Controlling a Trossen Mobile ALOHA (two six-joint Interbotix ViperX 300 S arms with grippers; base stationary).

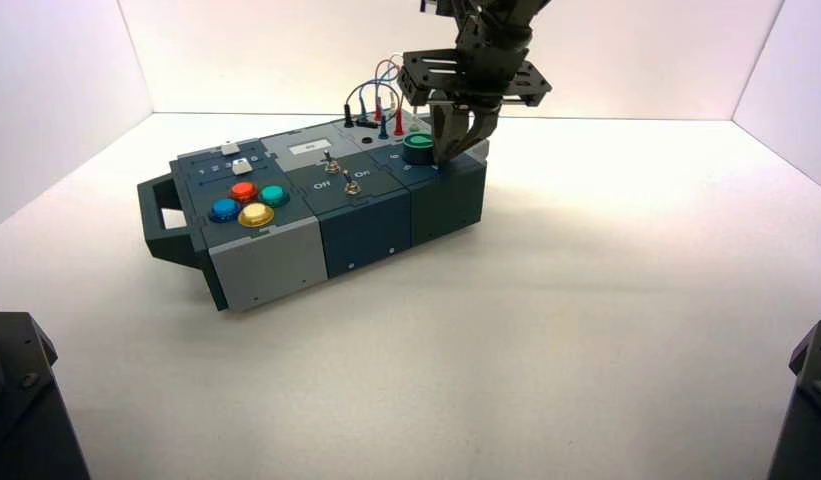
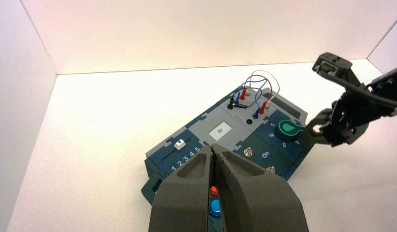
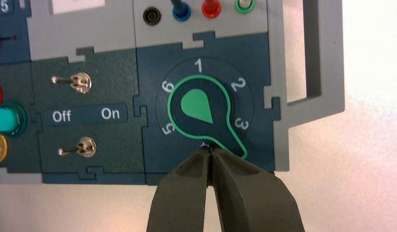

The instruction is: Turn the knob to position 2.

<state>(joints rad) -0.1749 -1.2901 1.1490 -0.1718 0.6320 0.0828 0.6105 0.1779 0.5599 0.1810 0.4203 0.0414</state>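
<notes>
The knob is a dark-green disc with a light-green teardrop, set in a dial numbered 1 to 6. Its pointer tab reaches past the 3, over the spot between 3 and 4. My right gripper is shut on nothing, with its tips at the knob's rim just beside the tab. From above, the right gripper hangs at the box's right end next to the knob. My left gripper is shut and empty, held back from the box, and is out of the high view.
Two metal toggle switches with an Off/On label sit beside the knob. Coloured push-buttons fill the box's left end, with a slider behind them. Plugs with looping wires stand at the back, and a grey handle ends the box.
</notes>
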